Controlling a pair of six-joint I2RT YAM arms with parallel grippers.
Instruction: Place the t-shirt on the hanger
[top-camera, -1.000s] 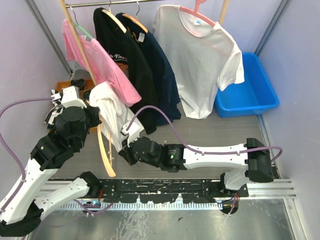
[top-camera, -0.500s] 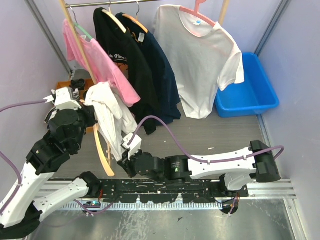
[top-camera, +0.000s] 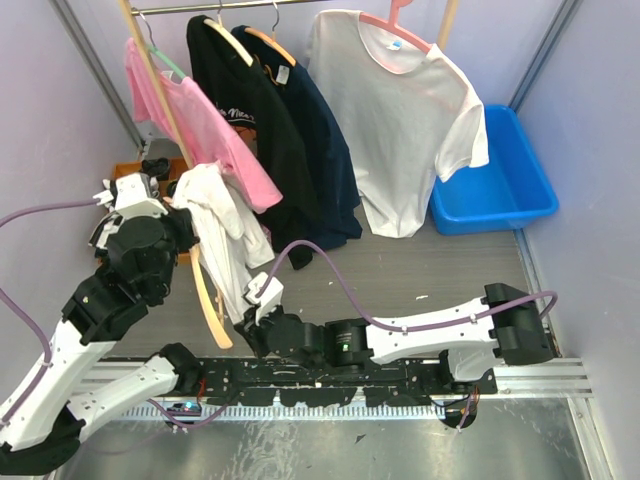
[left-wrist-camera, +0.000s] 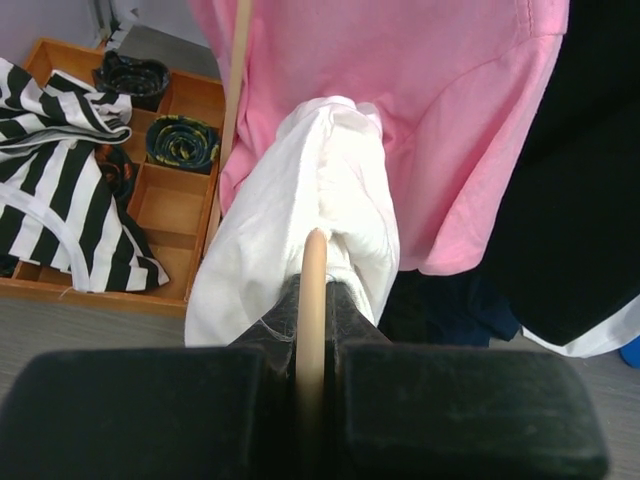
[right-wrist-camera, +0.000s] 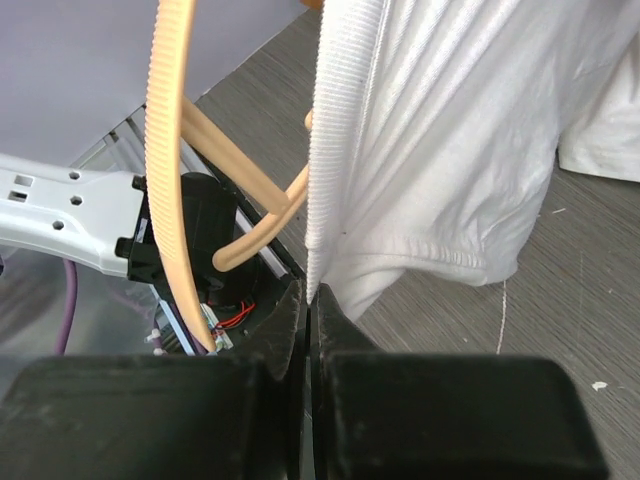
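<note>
1. Two grips to worry about tbh. The left gripper is clamped tight on one arm of the hanger, held up in the air at the left. The t-shirt hangs bunched over the hanger's upper end, with the rest drooping down.
2. The right gripper is pinched shut on just the edge of the ribbed collar. Thin bite imo, so a hard tug could pop it out and the shirt sags.
3. Pull the collar sideways too much and the hanger could twist in the left fingers, since wood is probably slick.
4. Looks like only one hanger end is inside the fabric, so any slack could let the whole thing slide off.
5. The pink t-shirt hangs right beside the bundle and could snag.
</note>
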